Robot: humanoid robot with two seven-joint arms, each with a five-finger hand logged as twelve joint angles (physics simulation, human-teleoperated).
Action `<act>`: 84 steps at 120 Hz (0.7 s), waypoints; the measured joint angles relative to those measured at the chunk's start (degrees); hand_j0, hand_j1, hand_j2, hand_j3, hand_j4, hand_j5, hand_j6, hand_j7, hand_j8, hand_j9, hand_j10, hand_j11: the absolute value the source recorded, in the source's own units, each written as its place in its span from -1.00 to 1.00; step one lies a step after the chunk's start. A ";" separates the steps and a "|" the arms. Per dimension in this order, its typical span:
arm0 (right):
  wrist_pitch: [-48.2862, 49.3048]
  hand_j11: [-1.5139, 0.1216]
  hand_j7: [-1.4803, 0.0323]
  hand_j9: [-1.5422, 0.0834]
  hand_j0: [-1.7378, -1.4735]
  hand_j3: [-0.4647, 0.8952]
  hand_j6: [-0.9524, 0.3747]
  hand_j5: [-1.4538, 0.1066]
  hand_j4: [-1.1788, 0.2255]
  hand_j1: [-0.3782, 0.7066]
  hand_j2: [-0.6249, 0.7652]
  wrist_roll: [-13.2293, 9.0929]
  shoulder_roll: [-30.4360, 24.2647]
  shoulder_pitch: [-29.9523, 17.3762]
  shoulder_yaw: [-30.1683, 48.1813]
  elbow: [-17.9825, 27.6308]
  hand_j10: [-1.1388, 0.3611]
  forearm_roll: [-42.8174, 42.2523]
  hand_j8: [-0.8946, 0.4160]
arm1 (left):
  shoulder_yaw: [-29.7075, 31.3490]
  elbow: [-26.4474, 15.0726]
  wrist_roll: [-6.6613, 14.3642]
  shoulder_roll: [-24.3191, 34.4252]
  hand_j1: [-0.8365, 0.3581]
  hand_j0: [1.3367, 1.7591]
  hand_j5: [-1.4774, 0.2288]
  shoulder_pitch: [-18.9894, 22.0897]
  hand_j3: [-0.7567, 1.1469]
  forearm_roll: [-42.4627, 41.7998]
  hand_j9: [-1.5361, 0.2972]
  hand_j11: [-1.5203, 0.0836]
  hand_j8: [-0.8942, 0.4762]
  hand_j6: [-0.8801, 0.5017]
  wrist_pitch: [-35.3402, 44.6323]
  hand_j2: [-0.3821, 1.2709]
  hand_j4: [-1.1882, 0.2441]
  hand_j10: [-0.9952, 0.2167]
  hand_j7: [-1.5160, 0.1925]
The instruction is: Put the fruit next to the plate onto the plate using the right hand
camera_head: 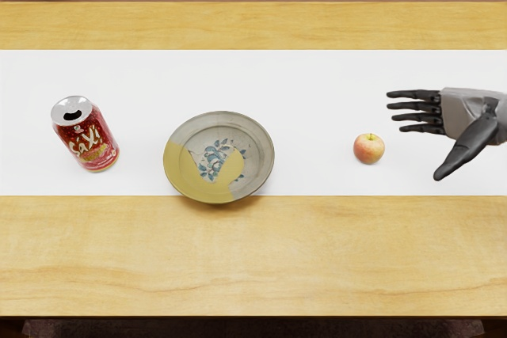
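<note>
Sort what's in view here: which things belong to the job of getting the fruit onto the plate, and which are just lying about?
Part of the job:
apple, on the white runner right of the plate
plate, nothing on it
right hand, fingers spread, holding nothing, just right of the apple

Just lying about:
red can, left of the plate

Home dining setting (a simulated one): wooden table, white runner, 1 ceramic plate, 1 soda can.

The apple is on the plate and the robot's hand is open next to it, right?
Not quite. The head view shows the apple beside the plate, on the white cloth to the plate's right, not on it. The right hand is open next to the apple, as you said.
</note>
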 joint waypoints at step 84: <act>-23.91 0.78 0.88 0.83 -0.40 -0.32 0.36 0.79 0.61 -0.85 -0.11 -18.99 19.25 7.70 -1.03 1.86 0.46 -42.20 0.29 | 0.01 0.00 0.00 0.00 0.50 0.52 0.36 0.00 -0.21 -0.01 0.33 0.50 -0.05 -0.08 0.00 -0.48 0.32 0.24 0.41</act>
